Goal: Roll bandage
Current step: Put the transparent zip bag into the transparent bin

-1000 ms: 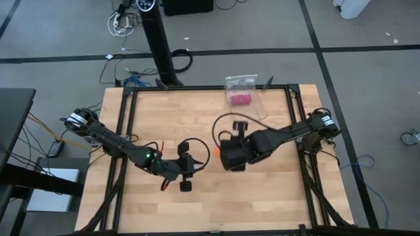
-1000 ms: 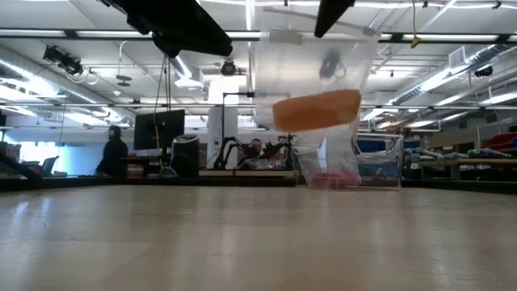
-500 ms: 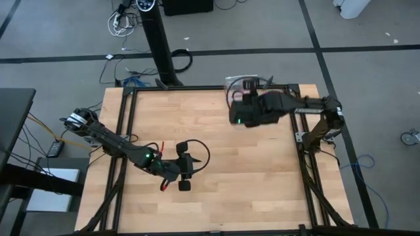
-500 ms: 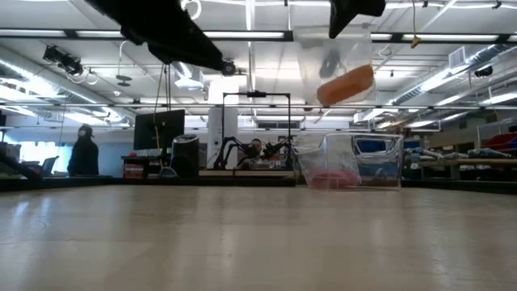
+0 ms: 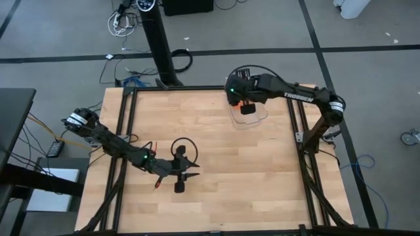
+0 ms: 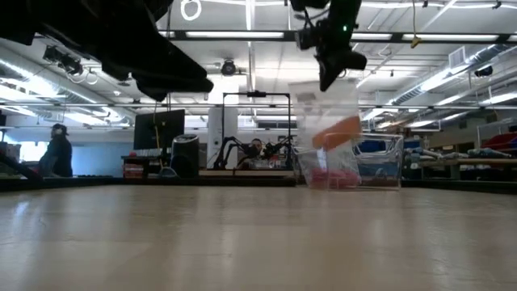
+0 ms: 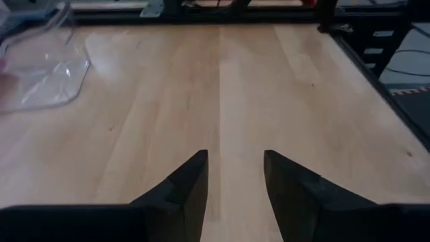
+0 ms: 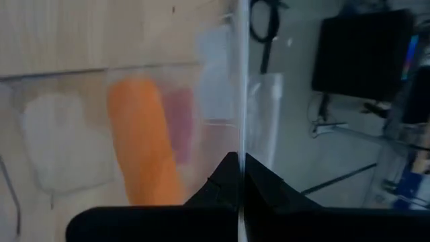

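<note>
Orange through clear plastic: your bandage (image 8: 142,141) is already a compact roll, sitting inside a clear bag (image 6: 327,121) that hangs from the right gripper (image 5: 247,109) over the far right corner of the table (image 5: 275,170). In the right wrist view the fingers are clenched flat on the bag's upper edge, with the roll lying low in the bag below them. In the low view the bag dangles above the wood, the roll tilted in it, and a small pink bundle (image 6: 329,177) sits behind it in what looks like a second clear bag.

The left gripper (image 7: 235,178) hovers over the near left part of the table, jaws parted and holding nothing.

Expect the roll to be light, soft and springy. It will squash under a firm pinch, and its loose outer end could unwind if you drag it. The bag is thin and slippery, so it will likely swing and fold, and the roll can slide about inside as you move.

If you need to take the roll itself, grip across its middle, on the curved side, with gentle pressure. To move the bag, your present hold on the stiffer top edge looks the safest place.
</note>
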Tool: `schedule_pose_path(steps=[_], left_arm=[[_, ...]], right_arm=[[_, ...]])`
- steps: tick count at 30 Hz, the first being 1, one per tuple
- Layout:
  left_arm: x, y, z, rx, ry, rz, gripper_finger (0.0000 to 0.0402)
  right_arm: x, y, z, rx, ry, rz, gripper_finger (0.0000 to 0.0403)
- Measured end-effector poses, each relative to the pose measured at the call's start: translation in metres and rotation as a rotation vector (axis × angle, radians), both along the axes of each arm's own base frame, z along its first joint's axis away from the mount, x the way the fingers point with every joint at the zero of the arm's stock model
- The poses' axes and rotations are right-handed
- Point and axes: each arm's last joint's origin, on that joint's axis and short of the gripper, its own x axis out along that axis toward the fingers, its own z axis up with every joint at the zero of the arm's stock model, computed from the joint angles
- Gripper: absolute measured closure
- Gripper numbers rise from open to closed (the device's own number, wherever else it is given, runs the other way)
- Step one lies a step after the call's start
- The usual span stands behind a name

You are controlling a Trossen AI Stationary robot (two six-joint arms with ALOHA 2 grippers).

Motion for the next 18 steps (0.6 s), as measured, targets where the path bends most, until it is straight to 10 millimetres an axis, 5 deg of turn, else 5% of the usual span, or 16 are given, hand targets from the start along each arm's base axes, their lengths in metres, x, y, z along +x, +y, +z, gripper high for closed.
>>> schedule_pose_path(steps=[12, 18], left_arm=[[0.000, 0.004, -0.003, -0.018, 0.016, 0.026, 0.0249], [0.001, 0.007, -0.003, -0.018, 0.013, 0.037, 0.0249]], right_arm=[[-0.021, -0.055, -0.065, 0.075, 0.048, -0.034, 0.0403], [-0.030, -0.072, -0.071, 0.040, 0.030, -0.039, 0.0403]])
